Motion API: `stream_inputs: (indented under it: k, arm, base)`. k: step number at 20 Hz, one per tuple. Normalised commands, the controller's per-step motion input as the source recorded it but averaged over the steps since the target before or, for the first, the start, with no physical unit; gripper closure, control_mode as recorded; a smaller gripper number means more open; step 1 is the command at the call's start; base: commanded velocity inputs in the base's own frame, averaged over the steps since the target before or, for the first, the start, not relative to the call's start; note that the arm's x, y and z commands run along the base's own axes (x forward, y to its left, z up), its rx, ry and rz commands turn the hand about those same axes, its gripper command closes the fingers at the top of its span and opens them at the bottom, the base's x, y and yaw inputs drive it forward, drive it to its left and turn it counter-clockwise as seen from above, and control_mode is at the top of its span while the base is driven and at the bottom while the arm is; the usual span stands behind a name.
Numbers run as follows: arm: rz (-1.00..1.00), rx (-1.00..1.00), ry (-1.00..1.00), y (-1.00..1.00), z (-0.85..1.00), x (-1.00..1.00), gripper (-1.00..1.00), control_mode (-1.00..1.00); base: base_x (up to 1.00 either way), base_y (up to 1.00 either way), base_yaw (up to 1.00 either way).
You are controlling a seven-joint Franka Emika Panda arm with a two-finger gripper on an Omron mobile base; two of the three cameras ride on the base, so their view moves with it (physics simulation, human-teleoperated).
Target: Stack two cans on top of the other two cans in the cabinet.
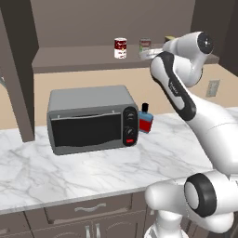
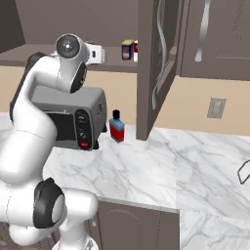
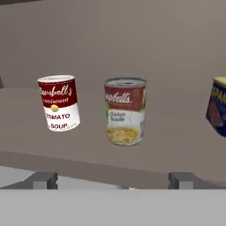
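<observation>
**Desk:** What did the arm's hand camera see on the shelf?

**Photographer:** Three tins stood upright on the cabinet [image 1: 69,58] shelf. A red-and-white soup can [image 3: 58,102] stood at the left of that view. Just beside it, with a gap between, stood the cream-green can [image 3: 125,111] with its red top band. At the right edge the blue-and-yellow can [image 3: 217,111] was cut off by the frame.

**Desk:** And the gripper?

**Photographer:** The gripper [image 3: 114,180] faced the shelf's front edge, level with the tins and short of them. Its two fingertips [image 3: 43,180] stood wide apart near the bottom of the hand view, gripping nothing. The cream-green can sat roughly between them, farther back.

**Desk:** What did the base cameras add?

**Photographer:** From the left, the red-and-white soup can [image 1: 120,48] and the cream-green can [image 1: 145,47] showed on the shelf above the toaster oven [image 1: 90,118], with the white arm raised to shelf height at their right. From the right, the blue-and-yellow can [image 2: 127,49] stood on the shelf near the open cabinet door [image 2: 158,58]. A small red-and-blue bottle [image 2: 116,126] sat on the marble counter [image 2: 161,161] just beside the oven.
</observation>
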Motion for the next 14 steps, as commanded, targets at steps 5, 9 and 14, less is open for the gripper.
stream_inputs:
  k: [5,9,14]
  arm:
    - [0.00,0.00,0.05,0.00,0.14,0.39,-1.00,-1.00]
    - [0.00,0.00,0.12,0.00,0.08,0.36,-1.00,-1.00]
    - [0.00,0.00,0.12,0.00,-0.02,0.28,-1.00,-1.00]
  base:
    - [0.00,0.00,0.00]
    - [0.00,0.00,0.00]
    - [0.00,0.00,0.00]
